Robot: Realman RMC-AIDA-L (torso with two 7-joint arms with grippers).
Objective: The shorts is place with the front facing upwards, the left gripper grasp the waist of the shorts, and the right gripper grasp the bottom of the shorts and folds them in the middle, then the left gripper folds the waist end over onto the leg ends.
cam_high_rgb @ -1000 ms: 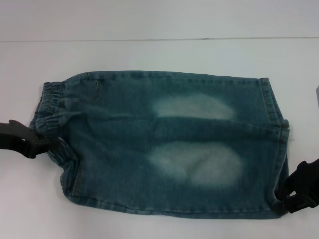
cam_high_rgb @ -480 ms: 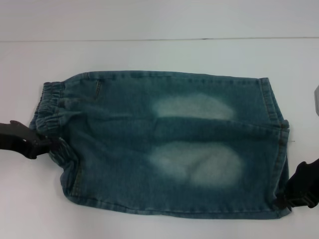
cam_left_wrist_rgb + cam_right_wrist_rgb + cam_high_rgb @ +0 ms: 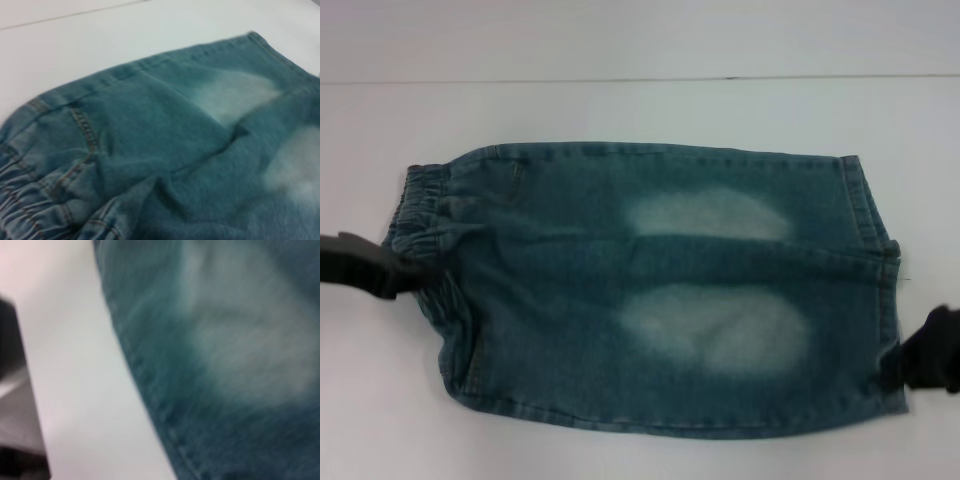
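Left gripper (image 3: 390, 272): reaching in from the left edge, its tip lying against the elastic waist (image 3: 420, 225) of the shorts; its fingers are pinching the band. Shorts (image 3: 650, 290): denim, lying flat on the white table (image 3: 640, 110), long axis running left to right, waist toward the left arm and leg ends (image 3: 875, 300) toward the right arm, two faded patches showing on the upper face. The left wrist view is looking along the waistband gathers and pocket stitching toward the legs. Right gripper (image 3: 930, 352): sitting at the near corner of the leg hem, its fingers likewise pinching the cloth. Judged from this, each arm is standing nearest its own end, so the coming lengthwise fold is turning on both holds being secure. Compared with a second ago, the right gripper is sitting slightly higher and blurred, the left has shifted slightly at the waist, and the cloth is lying much as before.
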